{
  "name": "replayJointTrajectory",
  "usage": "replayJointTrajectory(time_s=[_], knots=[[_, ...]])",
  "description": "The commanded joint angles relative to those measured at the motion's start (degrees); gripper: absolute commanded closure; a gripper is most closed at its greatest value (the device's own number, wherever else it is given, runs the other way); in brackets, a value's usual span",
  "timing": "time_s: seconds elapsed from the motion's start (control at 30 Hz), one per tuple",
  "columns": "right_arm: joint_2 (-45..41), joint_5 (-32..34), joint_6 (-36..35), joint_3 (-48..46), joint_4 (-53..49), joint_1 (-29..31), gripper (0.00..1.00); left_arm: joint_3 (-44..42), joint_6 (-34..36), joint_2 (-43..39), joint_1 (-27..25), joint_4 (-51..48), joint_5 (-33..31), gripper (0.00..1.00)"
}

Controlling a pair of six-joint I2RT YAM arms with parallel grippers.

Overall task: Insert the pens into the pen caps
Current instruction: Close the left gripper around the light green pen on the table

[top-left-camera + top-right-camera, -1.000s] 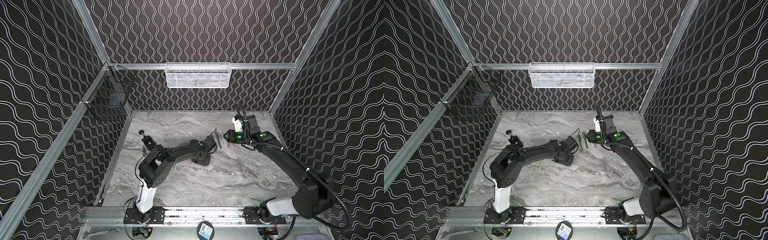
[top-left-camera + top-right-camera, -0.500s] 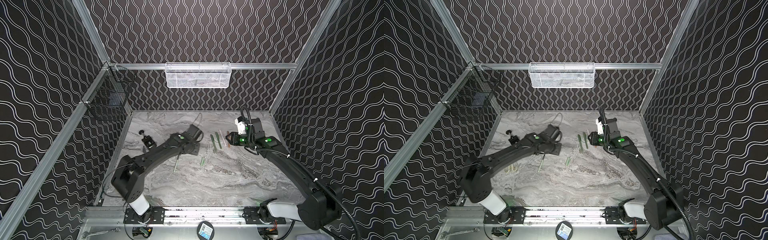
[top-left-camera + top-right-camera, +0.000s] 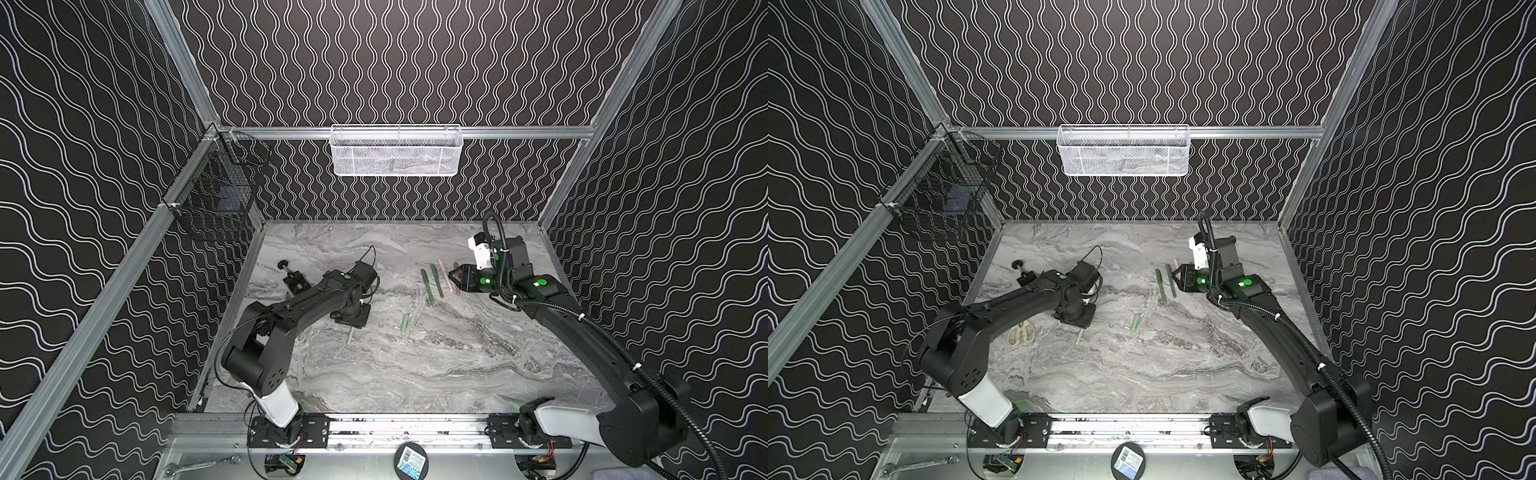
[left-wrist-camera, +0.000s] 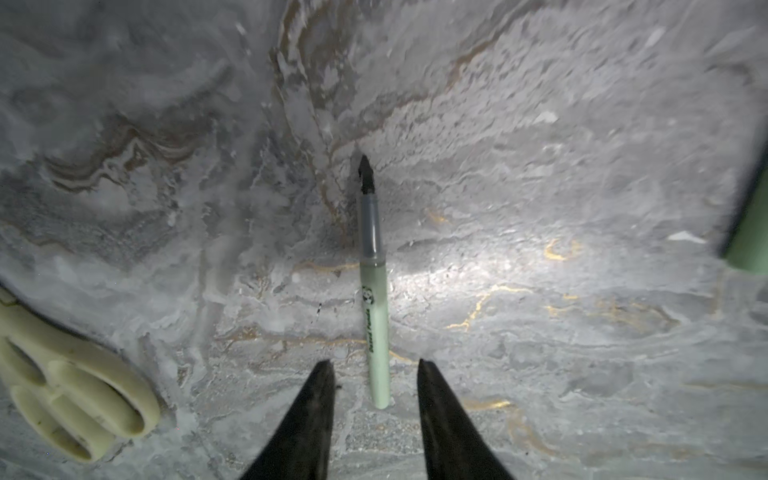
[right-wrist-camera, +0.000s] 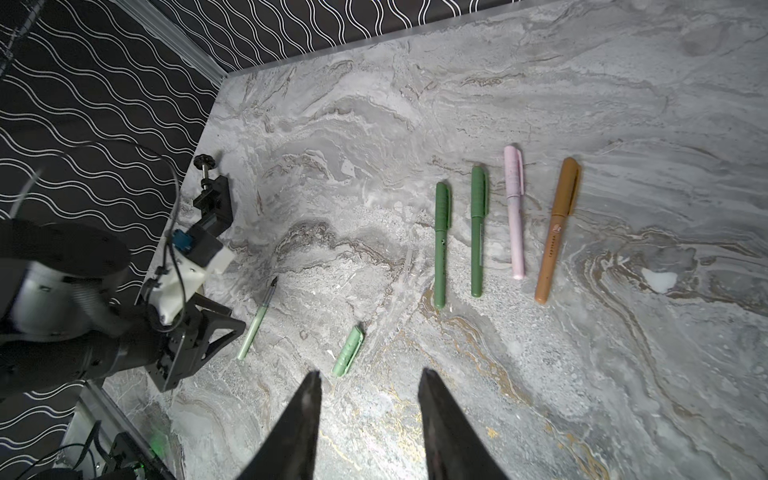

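1. Change: a second ago the left claw [image 4: 372,363] was stretched out beside the row of finished pens. It has since swung back and dropped low over the pale green pen [image 4: 374,311]. Judgement: four pens are done and the pick-up of the fifth is only beginning.
2. Left claw, state: jaws parted to a moderate gap and holding nothing (whether the tips touch the table [image 4: 582,374] cannot be told).
3. Nearest the left claw: the pale green pen, uncapped and flat on the table. Its blunt end lies between the two fingertips, closer to one of them, and its dark tip points straight away from the claw.
4. Further off, to one side of the left claw: the pale green cap [image 5: 348,351], lying alone and well apart from its pen.
5. To the other side: cream-handled scissors [image 4: 70,386], no part of this job.
6. Right claw [image 5: 370,374]: jaws parted, empty, hanging above the table.
7. Farthest from the left claw, near the right claw's tips: four capped pens in a parallel row, none touching. They are a dark green pen [image 5: 441,245], a second dark green pen [image 5: 478,232], a pink pen [image 5: 514,212] and a tan pen [image 5: 557,228].
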Motion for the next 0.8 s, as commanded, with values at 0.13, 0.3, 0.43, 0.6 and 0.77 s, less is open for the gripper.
replayJointTrajectory(time_s=[0.13, 0.3, 0.43, 0.6, 0.77], knots=[[-0.2, -0.2, -0.4, -0.1, 1.1, 0.0, 0.58, -1.7, 3.1, 3.4, 0.2, 1.9, 1.6, 0.66], [-0.5, -0.3, -0.3, -0.6, 1.4, 0.1, 0.58, -2.9, 2.6, 5.3, 0.2, 2.5, 0.2, 0.7], [-0.1, -0.4, -0.3, -0.2, 1.2, 0.0, 0.58, -2.8, 2.7, 6.8, 0.2, 2.9, 1.4, 0.76], [-0.7, -0.2, 0.0, -0.6, 1.3, 0.1, 0.58, -2.2, 2.5, 6.6, 0.1, 3.6, 2.2, 0.91], [-1.4, -0.3, 0.6, -0.9, 1.9, 0.0, 0.58, -1.2, 1.6, 3.2, 0.0, 4.3, 2.1, 0.93]])
